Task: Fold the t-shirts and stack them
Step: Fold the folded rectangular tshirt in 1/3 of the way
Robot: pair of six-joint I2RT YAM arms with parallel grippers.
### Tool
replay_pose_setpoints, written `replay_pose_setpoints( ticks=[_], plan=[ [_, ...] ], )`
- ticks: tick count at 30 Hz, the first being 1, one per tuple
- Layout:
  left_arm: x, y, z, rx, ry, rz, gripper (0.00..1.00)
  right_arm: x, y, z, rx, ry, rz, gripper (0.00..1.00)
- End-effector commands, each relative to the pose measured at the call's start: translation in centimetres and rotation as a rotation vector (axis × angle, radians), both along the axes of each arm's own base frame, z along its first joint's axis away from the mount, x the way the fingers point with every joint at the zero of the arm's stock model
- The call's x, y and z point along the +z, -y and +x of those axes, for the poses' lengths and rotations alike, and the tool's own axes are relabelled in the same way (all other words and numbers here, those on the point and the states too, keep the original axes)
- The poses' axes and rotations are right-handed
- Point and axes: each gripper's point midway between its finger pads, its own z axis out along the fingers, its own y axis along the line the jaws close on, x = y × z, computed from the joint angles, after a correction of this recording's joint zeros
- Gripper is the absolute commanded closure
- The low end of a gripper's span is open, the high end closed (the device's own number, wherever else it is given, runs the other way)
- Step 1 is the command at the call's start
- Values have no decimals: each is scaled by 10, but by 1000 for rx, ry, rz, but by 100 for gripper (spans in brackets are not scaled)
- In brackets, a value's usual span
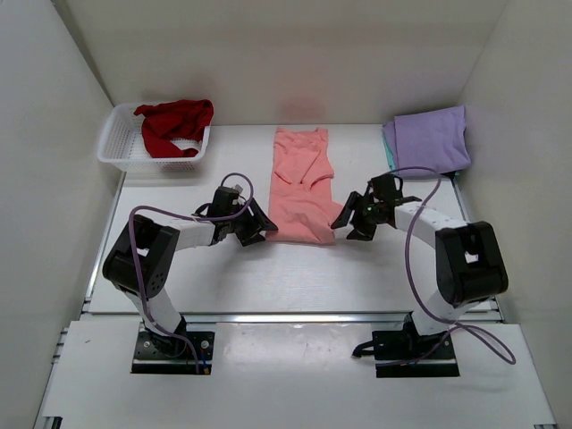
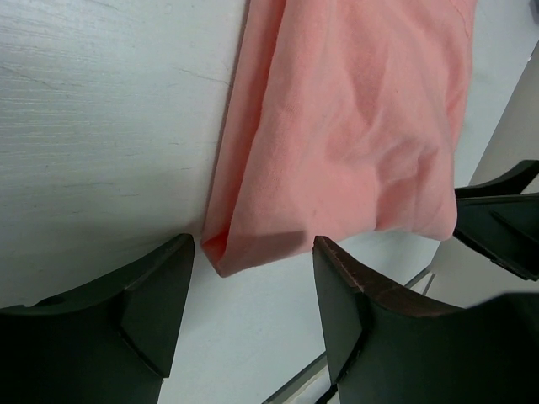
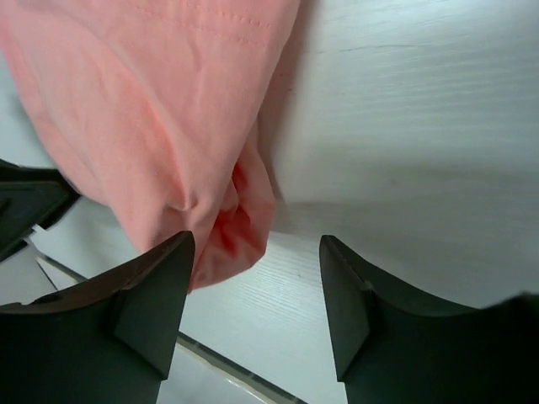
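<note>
The salmon-pink t-shirt (image 1: 299, 186) lies lengthwise in the middle of the table, folded into a narrow strip. My left gripper (image 1: 259, 229) is open at its near left corner, which lies between the jaws in the left wrist view (image 2: 253, 252). My right gripper (image 1: 347, 222) is open at its near right corner, where the cloth (image 3: 240, 227) bunches by the left jaw. A dark red t-shirt (image 1: 172, 125) lies in the white basket (image 1: 121, 147). A lavender-purple t-shirt (image 1: 433, 138) lies folded at the back right over a teal one (image 1: 390, 143).
White walls close in the table on the left, back and right. The basket stands at the back left corner. The table's metal front rail (image 1: 295, 316) runs just behind the arm bases.
</note>
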Motion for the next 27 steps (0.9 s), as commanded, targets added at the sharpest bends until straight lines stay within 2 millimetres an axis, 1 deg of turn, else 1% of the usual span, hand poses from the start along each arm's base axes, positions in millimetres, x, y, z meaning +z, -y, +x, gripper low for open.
replay_pose_setpoints(
  ticks=[1, 2, 3, 4, 5, 8, 9, 11, 12, 13, 14, 15, 16, 17, 18, 19, 20, 21, 22, 23, 24, 25, 26, 27],
  plan=[
    [1, -2, -5, -8, 8, 15, 30, 31, 12, 21, -115, 127, 32, 41],
    [0, -3, -4, 1, 5, 18, 30, 33, 17, 21, -134, 135, 56, 41],
    [-4, -2, -7, -5, -7, 26, 30, 35, 15, 20, -136, 131, 92, 42],
    [-4, -1, -10, -13, -7, 26, 30, 33, 17, 17, -147, 121, 105, 42],
    [-2, -1, -8, -11, 0, 28, 31, 30, 13, 12, -143, 104, 123, 42],
    [-7, 3, -12, -22, -8, 37, 33, 30, 4, 5, -118, 122, 130, 43],
    [-7, 3, -11, -24, -3, 43, 33, 26, -1, 1, -106, 117, 141, 43],
    [-8, 5, -9, -28, -2, 41, 35, 23, 0, 6, -129, 121, 170, 43],
    [-9, 4, -9, -25, -5, 45, 36, 20, 3, 12, -140, 126, 176, 43],
    [-11, 4, -10, -28, -11, 53, 37, 13, 8, 21, -160, 132, 173, 43],
    [-11, 6, -12, -38, -10, 48, 37, 18, 11, 29, -160, 153, 183, 43],
    [-11, 6, -10, -37, -4, 54, 37, 12, 13, 38, -162, 145, 187, 43],
    [-14, 4, -12, -38, -13, 61, 38, 3, 16, 45, -168, 134, 183, 43],
    [-13, 5, -11, -37, -6, 59, 39, 7, 19, 53, -170, 150, 192, 43],
    [-16, 4, -12, -37, -13, 64, 40, 5, 18, 63, -161, 156, 204, 43],
    [-16, 4, -13, -44, -19, 61, 40, -1, 17, 68, -157, 144, 216, 42],
    [-16, 3, -11, -37, -10, 63, 41, 2, 20, 78, -162, 153, 226, 43],
    [-17, 4, -11, -39, -13, 60, 41, 1, 17, 85, -148, 151, 240, 44],
    [-18, 4, -13, -42, -18, 61, 40, -7, 17, 87, -145, 129, 239, 44],
    [-15, 2, -10, -36, -7, 60, 41, -7, 15, 95, -130, 133, 247, 44],
    [-18, 4, -14, -49, -13, 64, 41, -3, 13, 100, -122, 141, 253, 44],
    [-16, 1, -11, -34, -17, 55, 40, -3, 11, 104, -113, 140, 260, 47],
    [-17, 2, -12, -33, -13, 59, 41, -7, 11, 103, -110, 121, 275, 53],
    [-18, 1, -13, -34, -16, 57, 41, -2, 8, 108, -100, 135, 285, 66]
  ],
)
